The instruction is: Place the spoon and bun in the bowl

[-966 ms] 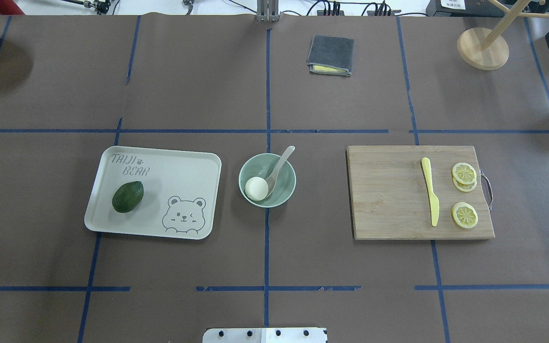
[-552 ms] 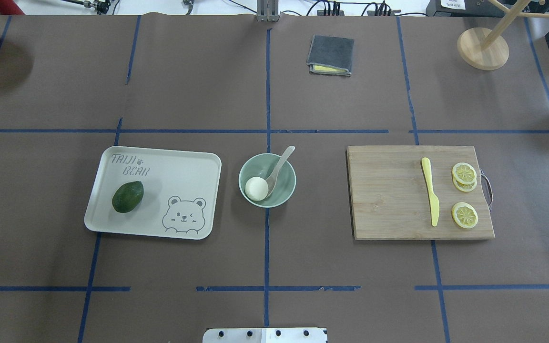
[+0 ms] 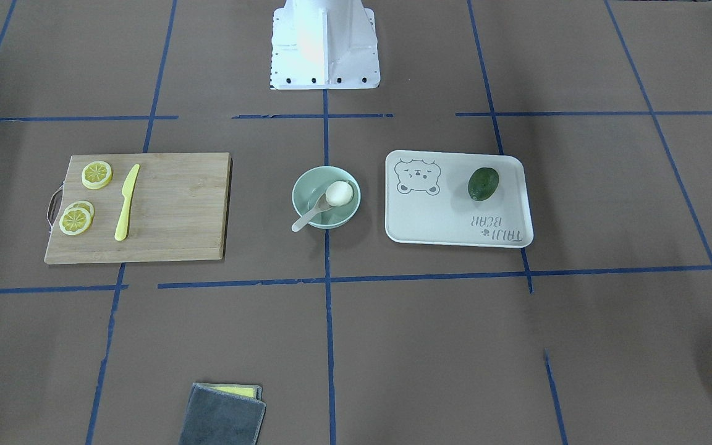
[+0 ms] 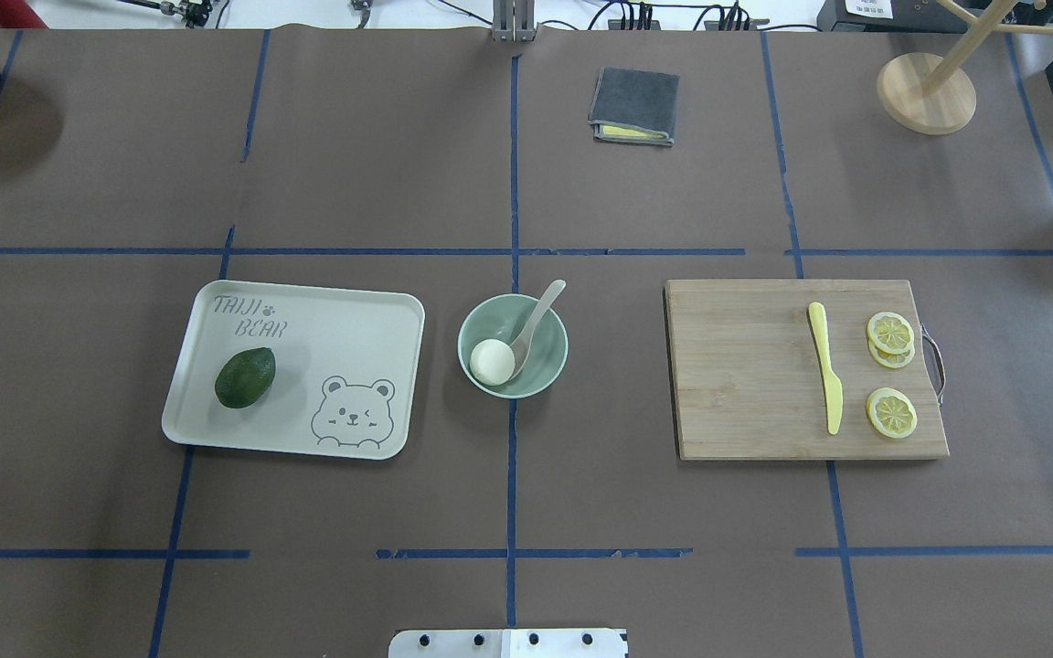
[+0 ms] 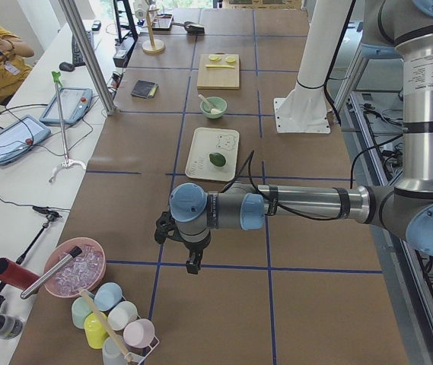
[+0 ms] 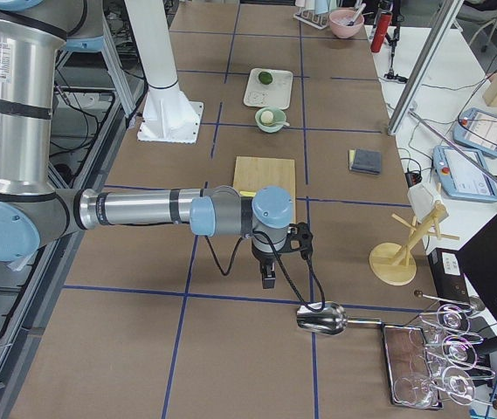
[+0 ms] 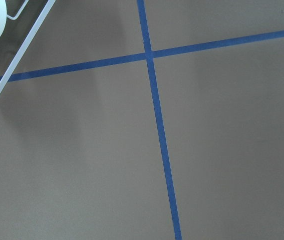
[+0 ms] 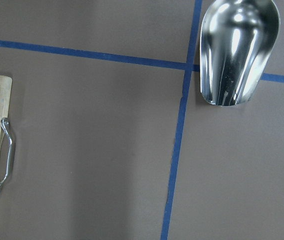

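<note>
Bun (image 4: 492,361) and spoon (image 4: 537,320) are sitting in the bowl (image 4: 547,364); left gripper (image 5: 192,266) and right gripper (image 6: 268,279) are hovering far off either side of it, and I cannot tell how their jaws stand.

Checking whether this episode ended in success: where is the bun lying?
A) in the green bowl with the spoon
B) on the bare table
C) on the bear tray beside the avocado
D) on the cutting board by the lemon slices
A: the bun sits inside the bowl next to the spoon, whose handle leans out over the rim. The tray holds only the avocado.
</note>
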{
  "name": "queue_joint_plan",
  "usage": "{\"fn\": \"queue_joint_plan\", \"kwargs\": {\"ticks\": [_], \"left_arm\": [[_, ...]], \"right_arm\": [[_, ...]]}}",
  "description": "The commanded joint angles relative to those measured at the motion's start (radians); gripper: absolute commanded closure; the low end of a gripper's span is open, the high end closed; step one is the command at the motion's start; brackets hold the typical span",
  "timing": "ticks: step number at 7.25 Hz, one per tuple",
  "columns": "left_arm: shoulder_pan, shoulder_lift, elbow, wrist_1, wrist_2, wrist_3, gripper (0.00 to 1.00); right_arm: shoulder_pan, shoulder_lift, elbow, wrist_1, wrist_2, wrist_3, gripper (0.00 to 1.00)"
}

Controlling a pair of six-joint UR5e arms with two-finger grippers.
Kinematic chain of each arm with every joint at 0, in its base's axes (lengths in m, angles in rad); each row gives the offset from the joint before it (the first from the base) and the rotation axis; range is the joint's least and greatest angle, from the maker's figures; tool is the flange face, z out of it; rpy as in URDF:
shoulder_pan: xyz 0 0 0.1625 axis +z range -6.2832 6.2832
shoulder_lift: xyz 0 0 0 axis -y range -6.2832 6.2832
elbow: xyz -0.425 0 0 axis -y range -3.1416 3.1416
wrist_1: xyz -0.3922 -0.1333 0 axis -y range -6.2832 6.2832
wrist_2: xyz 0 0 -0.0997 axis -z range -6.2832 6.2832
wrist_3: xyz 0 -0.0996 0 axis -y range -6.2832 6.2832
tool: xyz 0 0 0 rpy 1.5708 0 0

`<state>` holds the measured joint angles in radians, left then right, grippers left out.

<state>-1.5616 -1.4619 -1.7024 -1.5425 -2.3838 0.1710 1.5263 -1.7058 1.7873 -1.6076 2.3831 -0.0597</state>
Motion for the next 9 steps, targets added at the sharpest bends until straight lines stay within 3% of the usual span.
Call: {"fn": "queue_joint_plan", "kwargs": {"ticks": [1,9], "left_arm": [[-0.001,0.000,-0.013,-0.002,0.000,-0.004,0.00],[-0.008,0.017,-0.074,0.001,0.005,-0.007,0.00]], "right_arm": [[0.000,0.002,0.001,0.002,0.004,0.004,0.00],[0.000,0.005,0.003,0.006,-0.005,-0.008,0.00]]}}
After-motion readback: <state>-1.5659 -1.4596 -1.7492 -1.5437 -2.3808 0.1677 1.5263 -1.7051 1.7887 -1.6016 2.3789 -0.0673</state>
